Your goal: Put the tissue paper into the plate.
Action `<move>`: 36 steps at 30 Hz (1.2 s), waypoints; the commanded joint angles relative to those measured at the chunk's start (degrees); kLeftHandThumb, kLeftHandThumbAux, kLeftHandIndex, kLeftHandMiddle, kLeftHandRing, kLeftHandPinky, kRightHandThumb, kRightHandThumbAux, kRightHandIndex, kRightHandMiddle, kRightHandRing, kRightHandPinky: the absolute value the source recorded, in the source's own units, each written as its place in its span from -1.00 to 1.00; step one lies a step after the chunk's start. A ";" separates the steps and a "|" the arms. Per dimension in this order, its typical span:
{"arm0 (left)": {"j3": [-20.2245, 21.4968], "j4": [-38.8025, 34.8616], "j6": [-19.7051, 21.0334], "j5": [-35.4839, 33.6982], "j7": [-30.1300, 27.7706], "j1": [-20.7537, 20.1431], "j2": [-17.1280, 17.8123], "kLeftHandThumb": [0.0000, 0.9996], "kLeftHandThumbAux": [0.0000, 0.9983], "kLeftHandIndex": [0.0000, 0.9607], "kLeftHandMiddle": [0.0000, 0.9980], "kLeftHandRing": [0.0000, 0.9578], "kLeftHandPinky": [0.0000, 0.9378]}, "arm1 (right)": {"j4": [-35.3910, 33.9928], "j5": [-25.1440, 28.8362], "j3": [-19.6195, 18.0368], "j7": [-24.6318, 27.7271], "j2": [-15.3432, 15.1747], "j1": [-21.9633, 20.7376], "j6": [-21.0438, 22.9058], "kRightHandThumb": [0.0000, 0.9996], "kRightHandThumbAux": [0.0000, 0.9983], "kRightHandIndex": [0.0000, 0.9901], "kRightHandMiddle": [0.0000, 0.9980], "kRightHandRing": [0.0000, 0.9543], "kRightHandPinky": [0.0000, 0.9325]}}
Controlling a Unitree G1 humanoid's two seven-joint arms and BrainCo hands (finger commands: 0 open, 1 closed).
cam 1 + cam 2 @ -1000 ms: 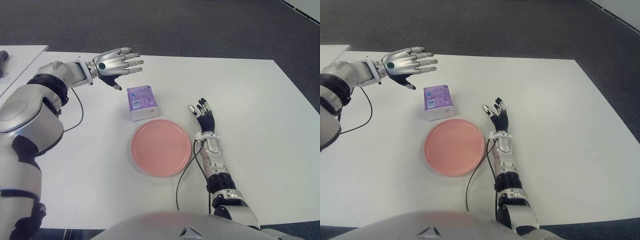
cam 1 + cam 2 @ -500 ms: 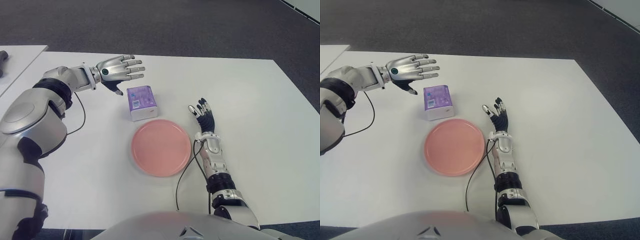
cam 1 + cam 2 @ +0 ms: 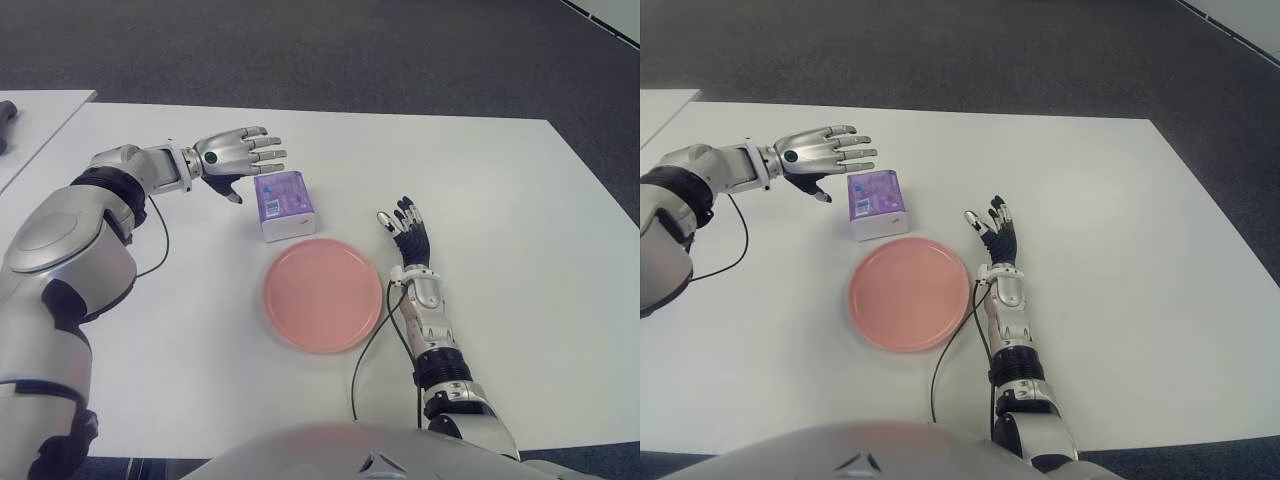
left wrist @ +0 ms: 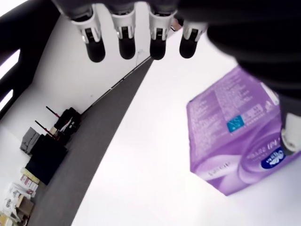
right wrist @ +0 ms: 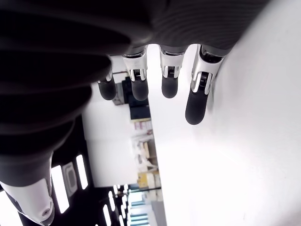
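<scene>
A purple tissue pack (image 3: 284, 203) lies on the white table (image 3: 520, 220), just beyond the pink plate (image 3: 322, 294). My left hand (image 3: 238, 157) hovers open just left of and above the pack, fingers stretched toward it, not touching it. In the left wrist view the pack (image 4: 237, 134) shows below the straight fingertips (image 4: 126, 49). My right hand (image 3: 405, 228) is open beside the plate's right rim, fingers extended, holding nothing.
A black cable (image 3: 368, 345) runs from my right wrist along the plate's right edge toward the table's front. A second white table (image 3: 30, 115) stands at the far left, with a dark object (image 3: 6, 117) on it. Dark carpet lies beyond the table.
My left hand has come down and drawn closer to the tissue pack from its far left side. The pack, the plate and my right hand have not moved.
</scene>
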 commanded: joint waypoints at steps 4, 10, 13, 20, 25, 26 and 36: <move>-0.99 0.58 -0.90 0.61 -1.29 1.45 -0.69 -0.74 -0.06 -1.00 -1.00 -1.00 -1.00 | 2.64 -0.04 -0.05 -0.04 0.27 3.64 4.50 -0.59 0.32 -1.00 -1.00 -1.00 -0.98; -1.43 1.08 -0.87 0.77 -1.25 1.74 -1.19 -0.73 -0.10 -1.00 -1.00 -1.00 -1.00 | 2.63 -0.02 -0.07 -0.03 0.25 3.61 4.54 -0.59 0.32 -1.00 -1.00 -1.00 -0.98; -1.58 1.32 -0.89 0.79 -1.23 1.91 -1.44 -0.72 -0.11 -1.00 -1.00 -1.00 -1.00 | 2.62 -0.03 -0.06 -0.03 0.25 3.61 4.55 -0.59 0.32 -1.00 -1.00 -1.00 -0.98; -2.14 1.94 -0.71 0.87 -1.38 2.30 -2.22 -0.68 -0.14 -1.00 -1.00 -1.00 -1.00 | 2.58 -0.09 0.01 -0.14 0.37 3.61 4.55 -0.59 0.32 -1.00 -1.00 -1.00 -0.98; -2.68 2.23 -0.49 0.77 -1.80 2.59 -2.75 -0.63 -0.17 -1.00 -1.00 -1.00 -1.00 | 2.59 -0.16 0.09 -0.25 0.50 3.64 4.52 -0.59 0.32 -1.00 -1.00 -1.00 -0.98; -2.77 2.25 -0.46 0.75 -1.91 2.70 -2.91 -0.62 -0.17 -1.00 -1.00 -1.00 -1.00 | 2.58 -0.17 0.11 -0.27 0.51 3.64 4.52 -0.59 0.32 -1.00 -1.00 -1.00 -0.98; -2.40 2.63 0.26 0.00 -1.74 4.04 -4.42 -0.65 -0.16 -1.00 -1.00 -1.00 -1.00 | 2.44 -0.29 0.36 -0.47 0.75 3.94 4.37 -0.59 0.32 -1.00 -1.00 -1.00 -0.98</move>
